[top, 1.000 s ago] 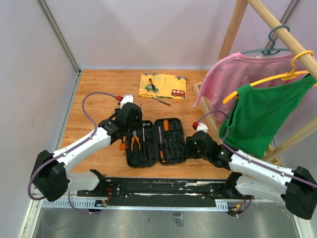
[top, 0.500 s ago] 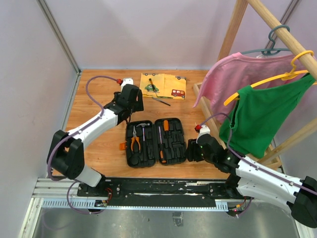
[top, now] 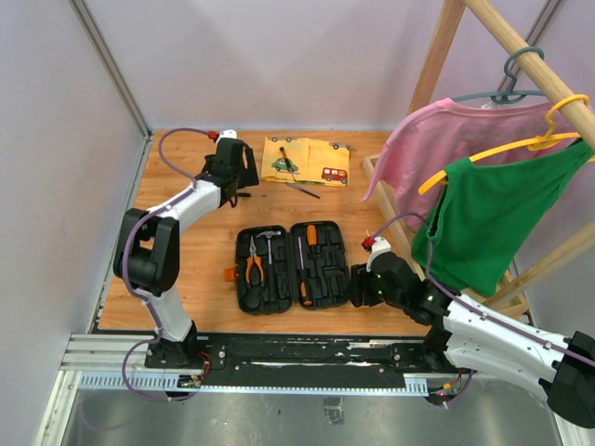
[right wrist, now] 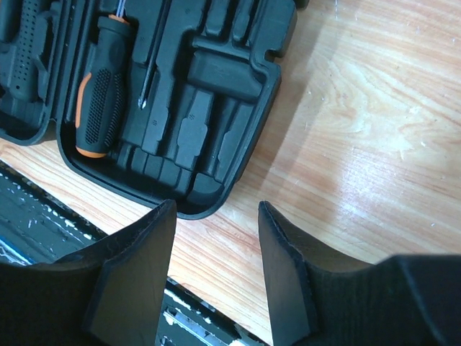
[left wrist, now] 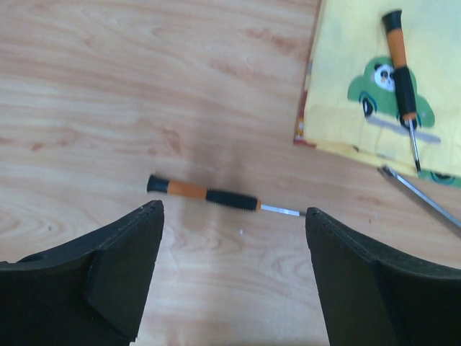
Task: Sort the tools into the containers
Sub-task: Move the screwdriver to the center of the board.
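The black tool case (top: 321,290) lies open mid-table. Orange pliers (top: 254,267) and a hammer (top: 268,243) sit in its left half, orange-and-black screwdrivers (top: 311,236) in its right. My left gripper (top: 242,189) is at the back left, open and empty. In the left wrist view a small orange-and-black screwdriver (left wrist: 209,196) lies on the wood just beyond the open gripper (left wrist: 234,210). Another screwdriver (left wrist: 400,72) rests on the yellow cloth (left wrist: 346,43), with a thin dark tool (left wrist: 421,198) beside it. My right gripper (right wrist: 216,209) is open, empty, off the case's (right wrist: 238,144) near right corner.
A wooden clothes rack (top: 437,65) with a pink shirt (top: 437,149) and a green shirt (top: 493,214) on hangers fills the right side. Its base (top: 389,216) runs along the table's right part. A metal rail (top: 307,351) crosses the near edge.
My left arm has swung from over the case's left half to the back left beside the yellow cloth, and its jaws have widened. The right gripper has hardly moved.
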